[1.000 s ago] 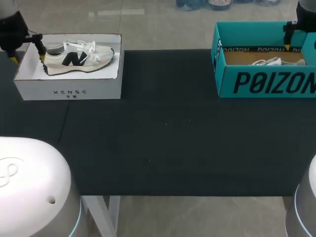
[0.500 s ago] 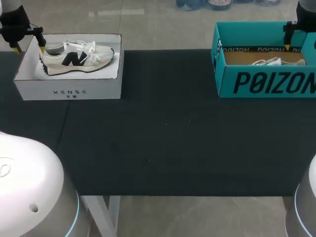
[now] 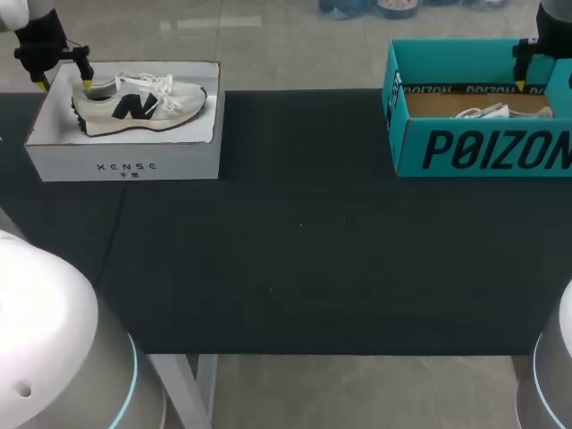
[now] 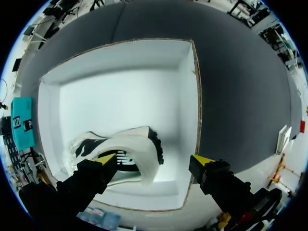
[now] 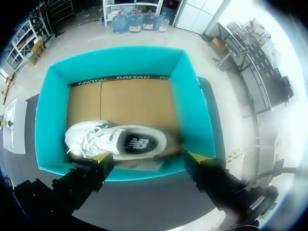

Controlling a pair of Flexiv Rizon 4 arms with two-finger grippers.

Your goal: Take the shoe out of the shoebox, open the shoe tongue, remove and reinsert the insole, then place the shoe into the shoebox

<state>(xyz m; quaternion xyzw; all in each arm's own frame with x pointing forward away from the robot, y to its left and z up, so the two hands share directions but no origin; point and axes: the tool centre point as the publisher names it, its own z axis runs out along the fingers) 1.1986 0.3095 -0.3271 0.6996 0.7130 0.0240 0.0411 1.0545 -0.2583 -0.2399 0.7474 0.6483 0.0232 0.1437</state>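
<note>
A cream shoe (image 3: 138,105) with a dark side logo sits upright in the white shoebox (image 3: 125,161) at the table's far left. My left gripper (image 3: 64,85) hangs open above the box's left end, over the shoe's heel (image 4: 144,154), and holds nothing. The heel shows between its fingers in the left wrist view. A second white shoe (image 5: 118,140) lies sole-side down in the teal shoebox (image 3: 483,147) at the far right. My right gripper (image 5: 149,156) stands open above that box's near wall, with nothing between its fingers.
The black mat (image 3: 304,232) covers the table between the two boxes. The teal box has a brown cardboard floor (image 5: 134,103). The white bases of my arms (image 3: 54,357) fill the near corners of the head view.
My left gripper has moved toward the far edge and a little to the right, staying open above the white box. The right arm has not moved.
</note>
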